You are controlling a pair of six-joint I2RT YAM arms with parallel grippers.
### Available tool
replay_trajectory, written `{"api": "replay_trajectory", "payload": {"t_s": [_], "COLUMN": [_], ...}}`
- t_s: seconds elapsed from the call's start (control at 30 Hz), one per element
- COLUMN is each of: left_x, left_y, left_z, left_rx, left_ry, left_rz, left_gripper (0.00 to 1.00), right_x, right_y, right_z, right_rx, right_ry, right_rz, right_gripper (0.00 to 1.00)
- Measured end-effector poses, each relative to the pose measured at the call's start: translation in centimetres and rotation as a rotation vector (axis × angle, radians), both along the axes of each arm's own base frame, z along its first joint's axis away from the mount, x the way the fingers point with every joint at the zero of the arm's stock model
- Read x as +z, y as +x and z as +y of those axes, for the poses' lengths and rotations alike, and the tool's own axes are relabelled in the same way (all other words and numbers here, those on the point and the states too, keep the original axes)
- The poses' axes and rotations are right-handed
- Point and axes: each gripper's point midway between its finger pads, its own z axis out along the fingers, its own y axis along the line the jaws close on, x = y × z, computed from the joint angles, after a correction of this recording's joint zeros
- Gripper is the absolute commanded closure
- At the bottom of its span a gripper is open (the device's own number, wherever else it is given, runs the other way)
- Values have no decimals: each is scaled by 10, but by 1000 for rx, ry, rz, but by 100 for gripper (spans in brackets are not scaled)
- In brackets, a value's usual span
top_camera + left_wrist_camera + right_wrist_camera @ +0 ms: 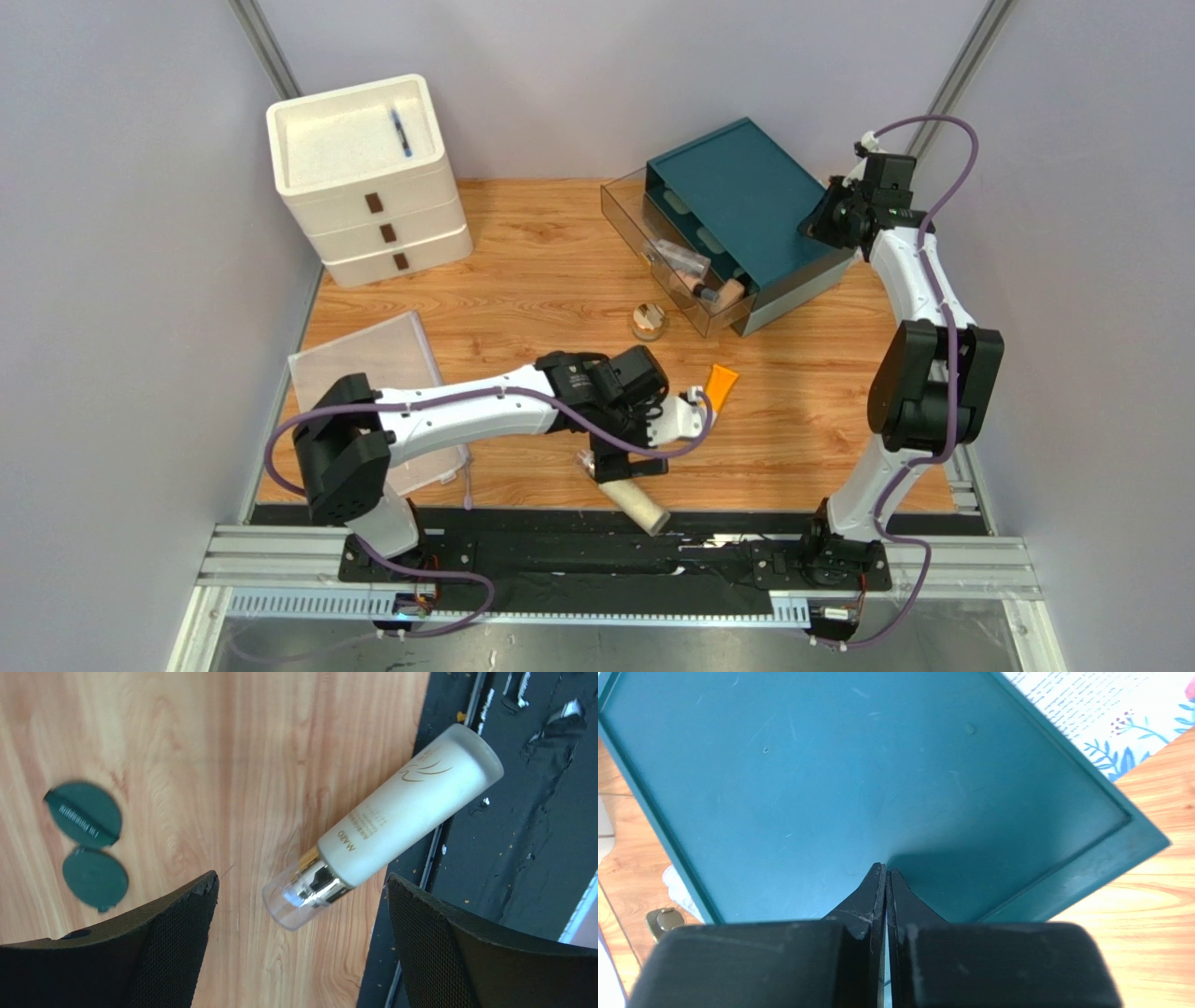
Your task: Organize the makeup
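Note:
A cream pump bottle (403, 822) with a clear cap lies on its side across the table's front edge; it also shows in the top view (634, 504). My left gripper (300, 885) hangs open over its cap end, a finger on each side, not touching it; in the top view the gripper (624, 455) is just behind the bottle. Two dark green compacts (84, 814) lie on the wood to the left. An orange tube (721, 382) and a gold-lidded jar (648, 322) lie mid-table. My right gripper (885, 875) is shut and empty above the teal organizer (878, 777).
The teal organizer (751, 189) has a clear drawer (631, 224) pulled out, with beige bottles (709, 287) in it. White stacked drawers (368, 182) stand at back left, a blue pen (401, 133) on top. A clear flat lid (365, 378) lies at left. A black rail (533, 539) runs along the front.

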Motion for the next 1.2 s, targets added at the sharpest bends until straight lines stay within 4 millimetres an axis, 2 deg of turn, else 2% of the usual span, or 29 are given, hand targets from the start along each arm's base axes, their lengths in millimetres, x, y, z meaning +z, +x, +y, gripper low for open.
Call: {"api": "replay_trajectory", "payload": {"t_s": [0.2,0.4,0.5,0.57,0.67,0.7,0.73,0.77,1.07,1.2], "left_x": [-38,-56,-63,-70,-86,-86,-87,-86,-84,-73], "left_y": [-22,-33,-35,-36,-35,-34,-32,-31,-15,-3], "left_z": [-7,5,9,11,15,14,13,12,-4,-15], "left_rx": [-201,-277,-285,-285,-299,-292,-287,-283,-255,-234], "left_ry": [105,175,200,221,268,269,268,269,285,276], "left_rz": [-7,7,18,28,41,31,23,21,-29,-79], "left_gripper": [9,12,17,28,54,75,84,100,100,100], "right_x": [0,0,-1,-1,-1,-1,-1,-1,0,0], "right_y": [0,0,0,0,0,0,0,0,0,0], "right_z": [4,4,4,4,4,4,4,4,5,5], "right_rx": [9,9,9,9,9,9,9,9,9,9], "right_ry": [0,0,0,0,0,0,0,0,-2,-2], "right_rz": [-4,-6,-8,-9,-10,-11,-11,-12,-12,-12], "right_gripper": [97,97,97,97,97,97,97,97,97,97]}}
